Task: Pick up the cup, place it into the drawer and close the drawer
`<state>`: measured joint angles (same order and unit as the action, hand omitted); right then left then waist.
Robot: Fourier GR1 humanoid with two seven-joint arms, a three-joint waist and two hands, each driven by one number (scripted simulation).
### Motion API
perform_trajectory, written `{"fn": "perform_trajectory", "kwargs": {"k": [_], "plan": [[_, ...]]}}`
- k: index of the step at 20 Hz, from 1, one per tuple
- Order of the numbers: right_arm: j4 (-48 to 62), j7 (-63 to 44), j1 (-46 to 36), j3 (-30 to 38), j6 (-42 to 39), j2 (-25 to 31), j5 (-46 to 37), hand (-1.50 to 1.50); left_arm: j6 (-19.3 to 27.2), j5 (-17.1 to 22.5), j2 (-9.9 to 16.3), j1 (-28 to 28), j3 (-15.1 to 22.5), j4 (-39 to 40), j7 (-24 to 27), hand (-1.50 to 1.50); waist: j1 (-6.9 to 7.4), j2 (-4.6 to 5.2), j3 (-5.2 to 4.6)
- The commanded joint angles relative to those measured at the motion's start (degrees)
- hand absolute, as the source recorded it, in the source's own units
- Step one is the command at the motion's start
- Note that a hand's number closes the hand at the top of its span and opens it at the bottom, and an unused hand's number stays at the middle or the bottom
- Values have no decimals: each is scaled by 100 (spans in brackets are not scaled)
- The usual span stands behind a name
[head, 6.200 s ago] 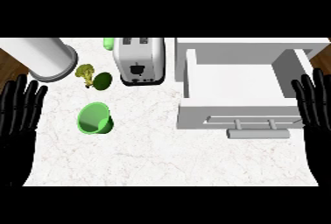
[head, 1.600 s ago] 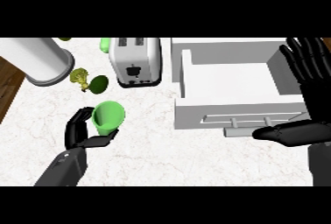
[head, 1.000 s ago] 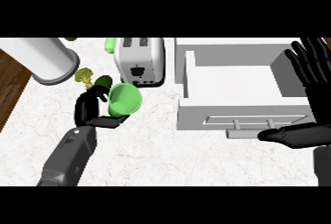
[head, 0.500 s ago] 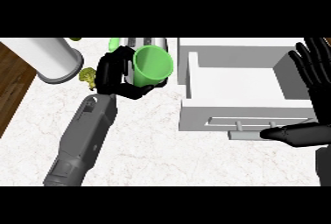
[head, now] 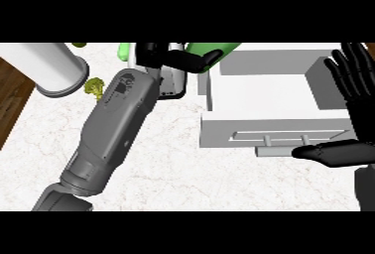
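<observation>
Cup [head: 212, 48] in left hand [head: 176, 57]

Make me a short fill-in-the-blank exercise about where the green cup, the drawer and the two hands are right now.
The black left hand is curled round the green ____.
The white drawer stands ____.
The black right hand is ____, its fingers straight.
The small green broccoli floret lies beside the white ____.

Missing words: cup; open; open; cylindrical canister

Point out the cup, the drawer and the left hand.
cup [head: 214, 48], head view, green side wall above the fingers
drawer [head: 271, 130], head view, white front wall
left hand [head: 181, 58], head view, black fingers curled round the cup
</observation>
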<state>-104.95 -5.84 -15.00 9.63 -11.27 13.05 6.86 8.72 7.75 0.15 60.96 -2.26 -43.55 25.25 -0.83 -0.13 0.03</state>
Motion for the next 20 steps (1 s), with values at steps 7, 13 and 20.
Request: {"fn": "perform_trajectory", "kwargs": {"k": [7, 13, 20], "plan": [[-232, 16, 56, -48, -154, -6, 170, -150, 1160, 470, -15, 1776, 633, 1734, -1174, 150, -418, 93, 7], [198, 263, -345, -41, -231, 13, 182, -150, 1092, 707, -15, 1824, 1187, 2566, -1129, 150, -608, 195, 12], [384, 151, -781, -231, -207, -43, 118, -150, 663, 826, -15, 1614, 1969, 2830, -1369, 150, -889, 264, 13]]}}
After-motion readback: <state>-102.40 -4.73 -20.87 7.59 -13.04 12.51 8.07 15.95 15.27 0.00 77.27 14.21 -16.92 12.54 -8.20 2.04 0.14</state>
